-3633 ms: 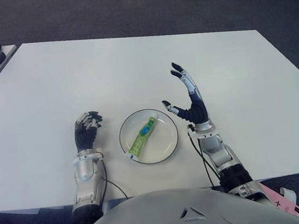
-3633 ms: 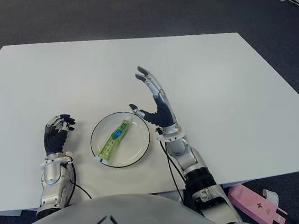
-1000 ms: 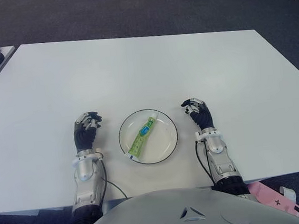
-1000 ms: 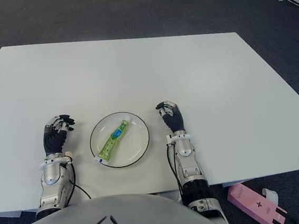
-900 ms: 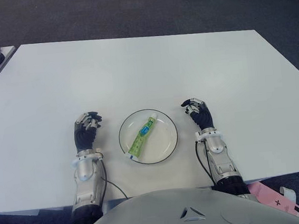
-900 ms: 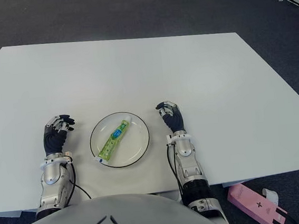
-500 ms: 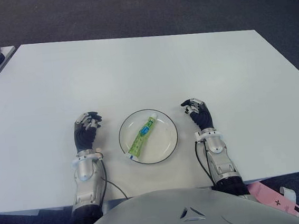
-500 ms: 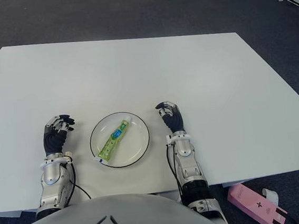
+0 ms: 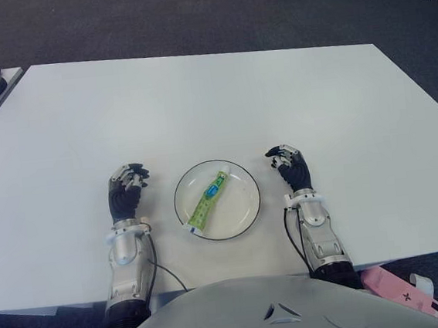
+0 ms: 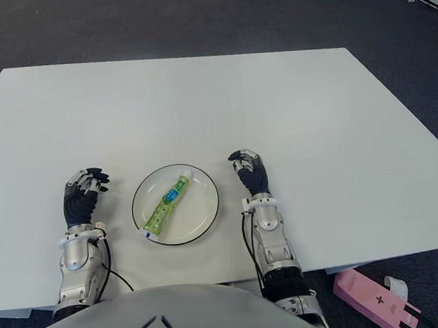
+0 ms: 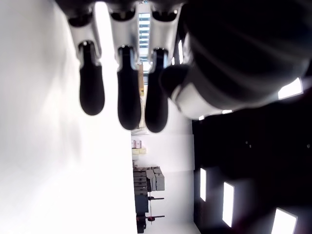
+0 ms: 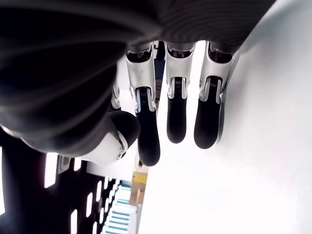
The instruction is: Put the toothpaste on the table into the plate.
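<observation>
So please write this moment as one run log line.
toothpaste: lying in plate | left hand: curled, empty, left of plate | right hand: curled, empty, right of plate | task: looks done

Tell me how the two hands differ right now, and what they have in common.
The left hand shows left of the plate; the right hand shows right of it. The left hand sits a little farther from the plate's rim than the right hand. Both are curled and hold nothing, palms facing inward over the white table, and neither touches the toothpaste lying in the plate.

2 head eyes look down, sharing table (image 9: 197,96); wrist cameras close on fingers (image 12: 176,117).
</observation>
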